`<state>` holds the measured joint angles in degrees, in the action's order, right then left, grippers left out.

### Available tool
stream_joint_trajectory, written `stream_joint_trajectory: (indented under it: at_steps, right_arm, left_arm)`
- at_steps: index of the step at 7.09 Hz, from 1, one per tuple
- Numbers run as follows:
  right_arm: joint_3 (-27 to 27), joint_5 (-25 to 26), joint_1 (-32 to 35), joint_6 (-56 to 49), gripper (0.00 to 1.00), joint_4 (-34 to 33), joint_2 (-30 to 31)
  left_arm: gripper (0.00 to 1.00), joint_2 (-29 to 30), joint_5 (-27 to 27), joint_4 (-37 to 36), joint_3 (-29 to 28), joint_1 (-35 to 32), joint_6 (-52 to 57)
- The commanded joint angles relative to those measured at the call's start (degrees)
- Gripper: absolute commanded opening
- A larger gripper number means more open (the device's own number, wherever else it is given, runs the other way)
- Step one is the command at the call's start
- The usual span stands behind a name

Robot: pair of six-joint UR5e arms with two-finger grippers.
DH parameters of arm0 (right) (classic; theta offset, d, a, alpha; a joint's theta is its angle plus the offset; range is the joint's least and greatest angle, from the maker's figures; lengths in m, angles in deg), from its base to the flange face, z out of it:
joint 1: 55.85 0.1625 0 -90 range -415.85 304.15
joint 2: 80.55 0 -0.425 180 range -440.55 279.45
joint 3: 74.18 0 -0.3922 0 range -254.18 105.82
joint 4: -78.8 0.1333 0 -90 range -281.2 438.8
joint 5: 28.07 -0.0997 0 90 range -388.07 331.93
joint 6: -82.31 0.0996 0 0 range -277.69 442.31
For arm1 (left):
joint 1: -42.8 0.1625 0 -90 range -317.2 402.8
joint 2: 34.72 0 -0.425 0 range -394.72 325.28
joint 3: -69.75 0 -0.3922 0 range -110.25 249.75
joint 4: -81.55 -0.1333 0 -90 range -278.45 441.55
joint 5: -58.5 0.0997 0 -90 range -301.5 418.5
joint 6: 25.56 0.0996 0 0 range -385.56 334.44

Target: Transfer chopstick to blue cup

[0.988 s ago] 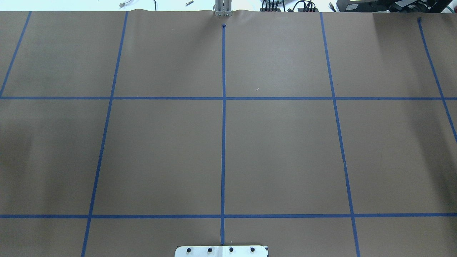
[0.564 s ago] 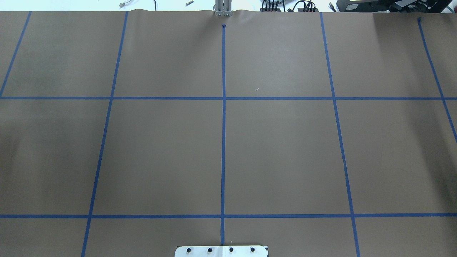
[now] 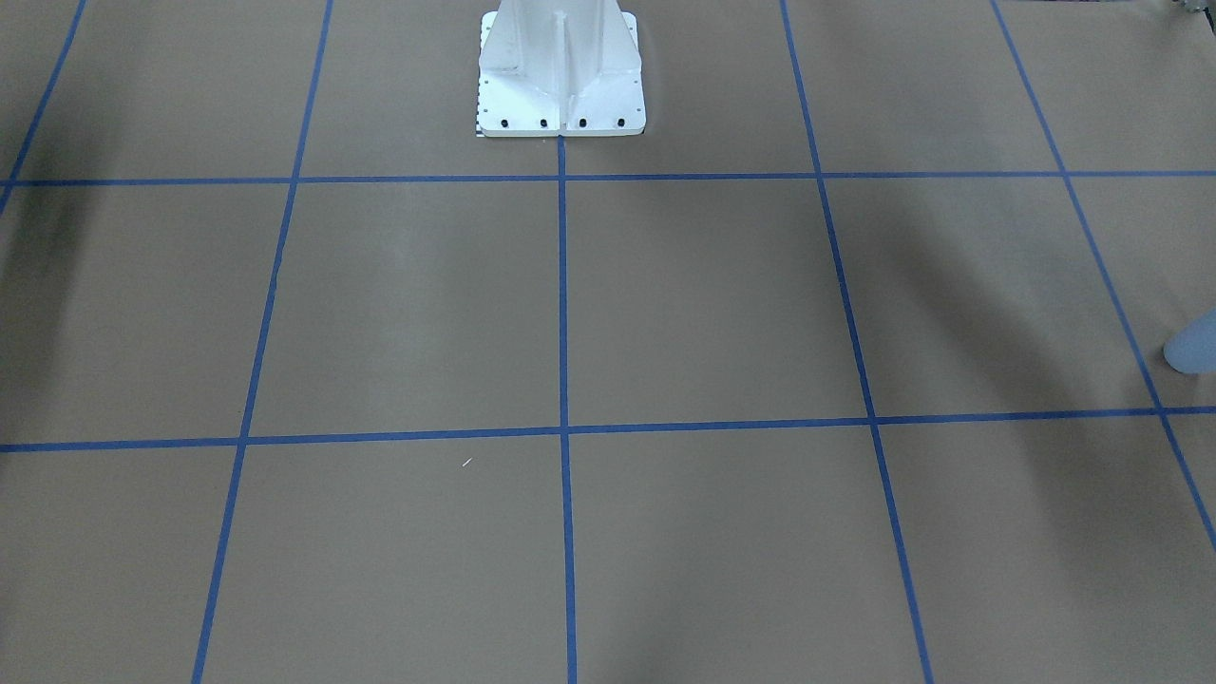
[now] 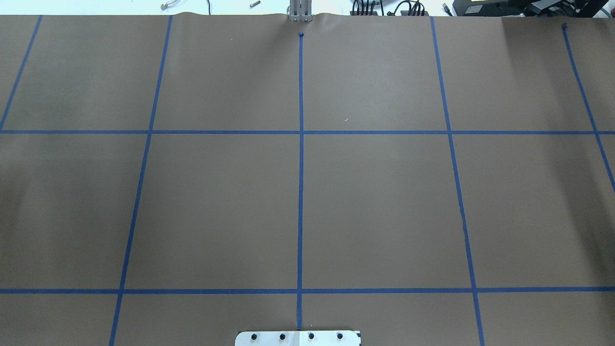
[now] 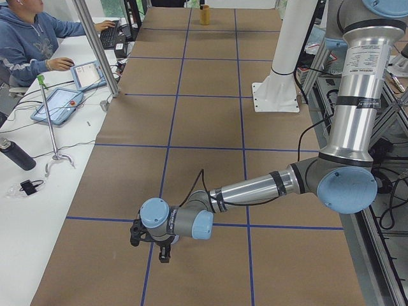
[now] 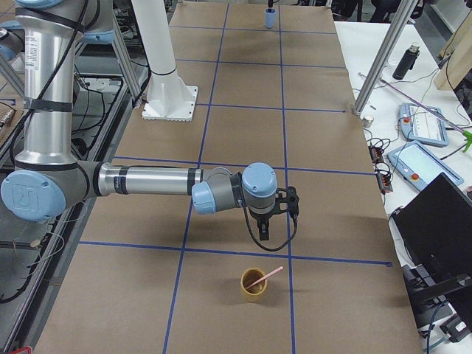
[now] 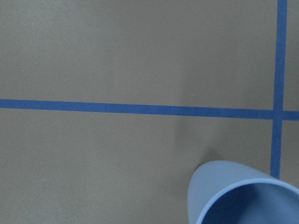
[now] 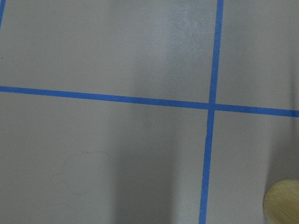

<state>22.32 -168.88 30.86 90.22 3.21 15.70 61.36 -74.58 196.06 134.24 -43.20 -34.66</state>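
Fingers of the left gripper (image 5: 150,246) and the right gripper (image 6: 279,226) show only in the side views, so whether they are apart or together cannot be told. Count: two cups, one chopstick. The pink chopstick (image 6: 265,276) leans inside the tan cup (image 6: 254,287), which stands near the right gripper at the table's (image 4: 384,202) right end. The blue cup (image 7: 243,196) stands at the left end, below the left wrist camera; only part of its interior shows.

The brown worktop (image 4: 216,206) carries a grid of blue tape (image 4: 301,192). Beside it, at a white desk (image 5: 38,210), a person (image 5: 25,38) sits at a keyboard (image 5: 109,35), with two tablets (image 5: 57,105) and a black bottle (image 5: 16,154) nearby.
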Motion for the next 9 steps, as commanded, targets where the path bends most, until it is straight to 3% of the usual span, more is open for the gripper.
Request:
stream_joint_trajectory:
  at_steps: [1, 3, 5, 6, 7, 8, 9]
  right_arm:
    - [0.0, 0.0, -0.14, 0.01, 1.0, 0.0, -0.09]
    - [-0.09, 0.0, -0.31, 0.01, 1.0, 0.0, -0.09]
    - [-0.09, 0.0, -0.31, 0.01, 1.0, 0.0, -0.09]
    - [-0.09, 0.0, -0.31, 0.01, 1.0, 0.0, -0.09]
    - [0.0, 0.0, -0.4, 0.01, 1.0, 0.0, -0.09]
    - [0.0, 0.0, -0.32, 0.27, 1.0, 0.09, -0.09]
    - [0.09, 0.0, -0.4, 0.44, 1.0, 0.18, -0.09]
  left_arm:
    - [0.0, 0.33, -0.08, -0.07, 0.29, 2.05, -3.79]
    - [0.0, 0.6, -1.13, -1.12, 4.13, 2.42, -6.45]
    - [0.0, 1.12, -14.95, -11.0, 13.33, 2.42, -6.28]
    - [0.0, 1.12, -16.41, -15.93, 19.04, 2.42, -6.71]
    - [0.0, 3.3, -16.69, -17.2, 23.8, 4.07, -13.94]
    - [0.0, 4.71, -15.47, -17.21, 31.15, 12.09, -27.15]
    - [0.0, 7.77, -8.15, -17.21, 36.88, 19.92, -39.03]
